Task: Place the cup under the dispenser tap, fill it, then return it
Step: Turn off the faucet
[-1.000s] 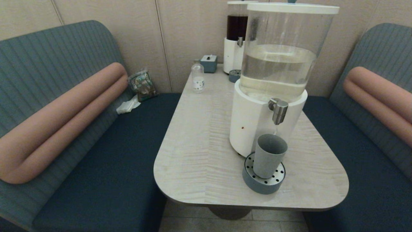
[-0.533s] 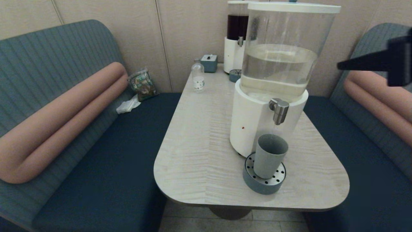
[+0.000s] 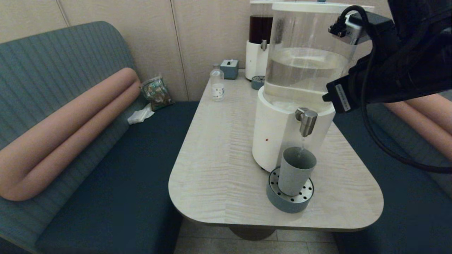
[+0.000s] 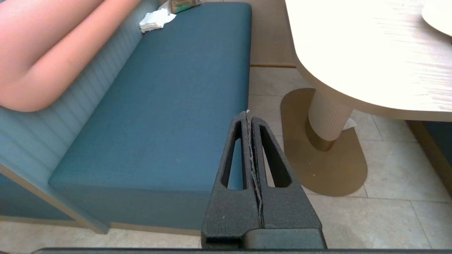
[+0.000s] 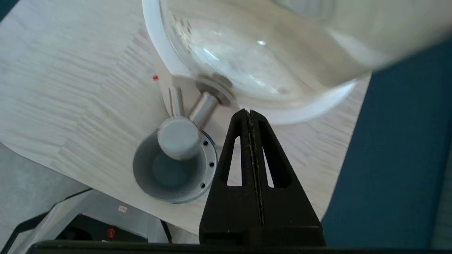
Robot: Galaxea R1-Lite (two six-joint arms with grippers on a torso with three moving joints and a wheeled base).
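Observation:
The grey-blue cup (image 3: 296, 171) stands upright on the round perforated drip tray (image 3: 289, 203), directly under the steel dispenser tap (image 3: 306, 121). A thin trickle appears to fall from the spout into it. My right arm (image 3: 388, 70) hangs high beside the clear tank (image 3: 307, 56), above and to the right of the tap. In the right wrist view my right gripper (image 5: 249, 112) is shut and empty, a little to the side of the tap (image 5: 178, 137) and the cup (image 5: 169, 176). My left gripper (image 4: 248, 114) is shut and empty, held up above table height in front of the left bench.
At the table's far end stand a small clear bottle (image 3: 216, 85), a grey-blue box (image 3: 229, 68), a dark-liquid dispenser (image 3: 259, 38) and its small tray (image 3: 257, 82). Blue benches flank the table; a packet (image 3: 156, 92) and a tissue (image 3: 140, 115) lie on the left one.
My right arm has swung in from the right edge of the head view and now hangs beside the tank, above the tap. The cup has stayed on the drip tray.

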